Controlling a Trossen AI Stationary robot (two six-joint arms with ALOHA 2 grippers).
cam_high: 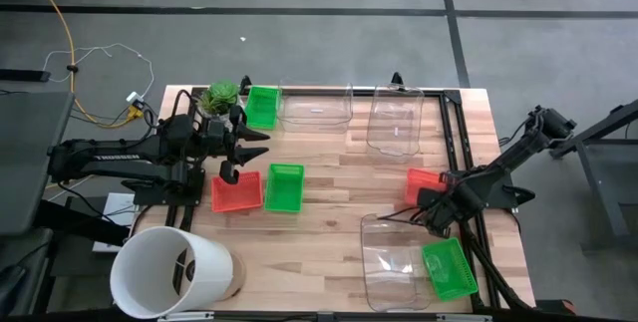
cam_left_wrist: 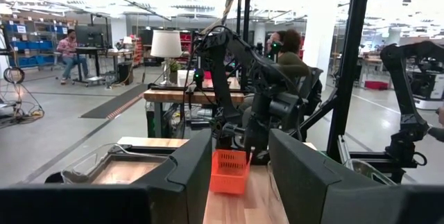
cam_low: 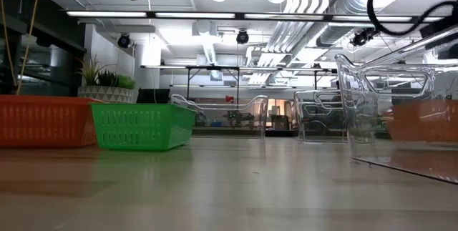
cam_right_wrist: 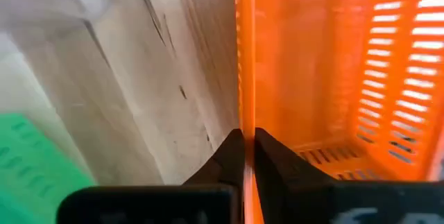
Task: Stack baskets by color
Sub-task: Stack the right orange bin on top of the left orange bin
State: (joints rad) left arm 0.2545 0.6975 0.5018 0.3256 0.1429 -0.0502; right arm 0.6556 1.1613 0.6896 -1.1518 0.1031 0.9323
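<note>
- The red basket [cam_high: 423,183] at the table's right edge is being pinched by the right gripper [cam_high: 436,209]: in the right wrist view its two fingertips [cam_right_wrist: 231,156] are pressed together on the basket's thin rim, one inside the wall and one outside.
- This basket is still sitting on the wooden table [cam_high: 339,177], as far as I can tell, so the lift looks not yet made.
- The second red basket [cam_high: 236,191] is lying well apart, on the left side, touching a green basket [cam_high: 284,186] on its right.
- Another green basket [cam_high: 262,106] is resting at the far edge by the small plant [cam_high: 221,94], and a third green one [cam_high: 448,268] is lying at the near right, leaning against a clear tub [cam_high: 391,260].
- Two more clear tubs [cam_high: 315,106] are standing along the far edge, side by side but not nested.
- Judged from this layout, nothing is stacked yet: reds, greens and clear tubs are all lying singly, so almost the whole task is remaining.
- The right arm is reaching in from the right edge, low and angled toward the table's middle, with its wrist close over the red rim.
- The left arm is waiting at the far left, its left gripper [cam_high: 239,153] hovering just beyond the left red basket with fingers partly apart and holding nothing.
- The white bucket [cam_high: 171,272] is lying at the near left corner, clear of both arms.
</note>
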